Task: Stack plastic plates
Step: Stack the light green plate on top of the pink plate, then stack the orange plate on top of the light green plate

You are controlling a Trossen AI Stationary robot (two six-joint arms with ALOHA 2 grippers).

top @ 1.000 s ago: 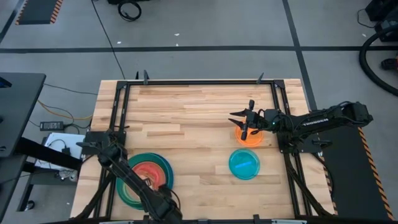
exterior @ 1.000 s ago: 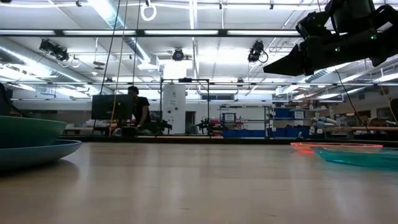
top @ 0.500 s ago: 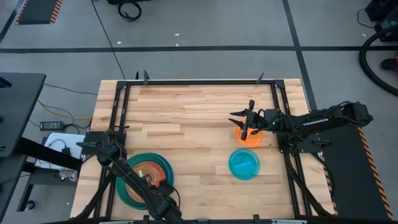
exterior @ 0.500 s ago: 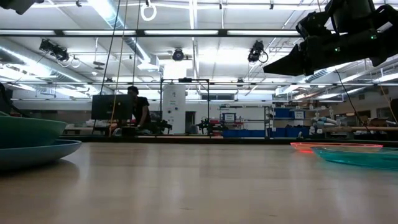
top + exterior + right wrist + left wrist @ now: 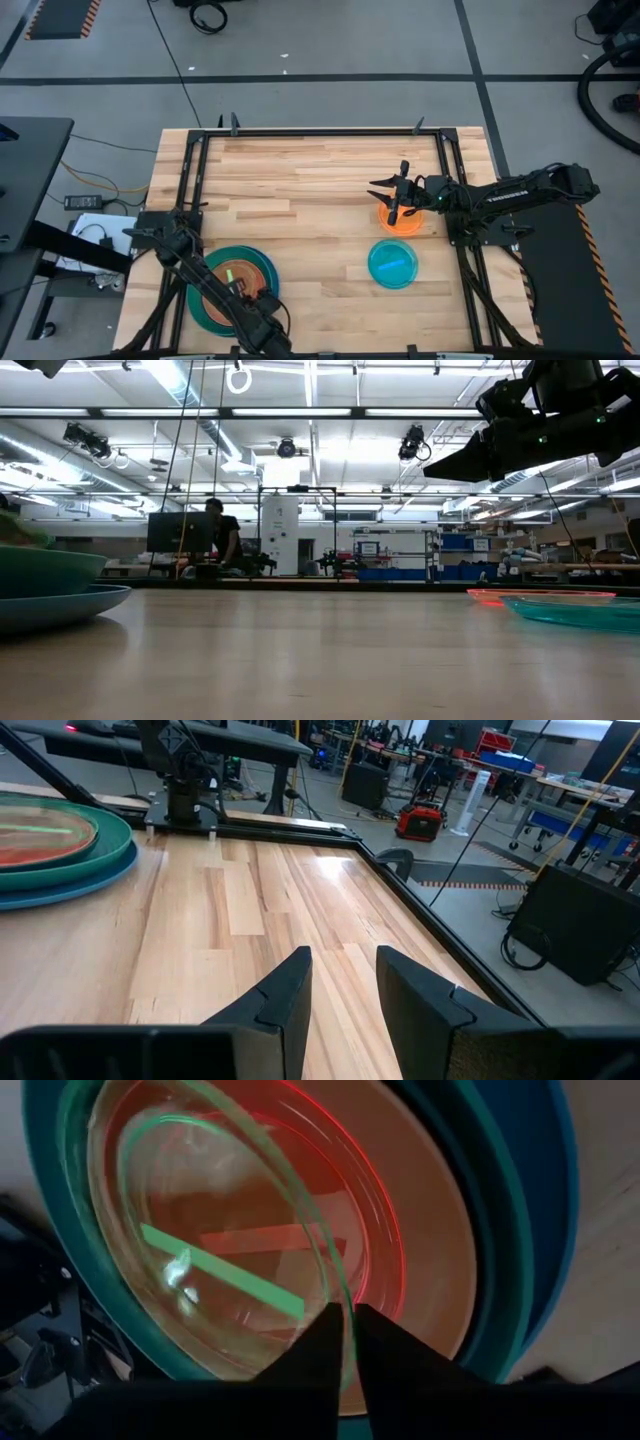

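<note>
A stack of plates (image 5: 232, 282) stands at the table's near left: a blue and a teal large plate, a dark teal one and a salmon one (image 5: 440, 1270), with a translucent pink plate (image 5: 385, 1230) inside. My left gripper (image 5: 250, 293) is over the stack, shut on the small green plate (image 5: 200, 1230). An orange plate (image 5: 403, 222) and a cyan plate (image 5: 392, 263) lie flat on the table at the right. My right gripper (image 5: 390, 195) hangs open and empty above the orange plate. My left gripper pinches the green plate's rim (image 5: 345, 1308) between its two fingers, at the side nearest the wrist. The fingers come slanting down from the stack's near right side. The green plate lies over the pink and salmon plates; whether it rests on them I cannot tell.
Black frame rails (image 5: 320, 132) run along the table's far, left and right edges. Bare wood lies between the stack and the two right-hand plates. In the low view a person (image 5: 222, 532) stands far behind the table.
My left gripper has brought the green plate in over the stack from the near side; it now covers the salmon and pink plates and shows just above the stack's rim in the low view. My right gripper has kept still.
</note>
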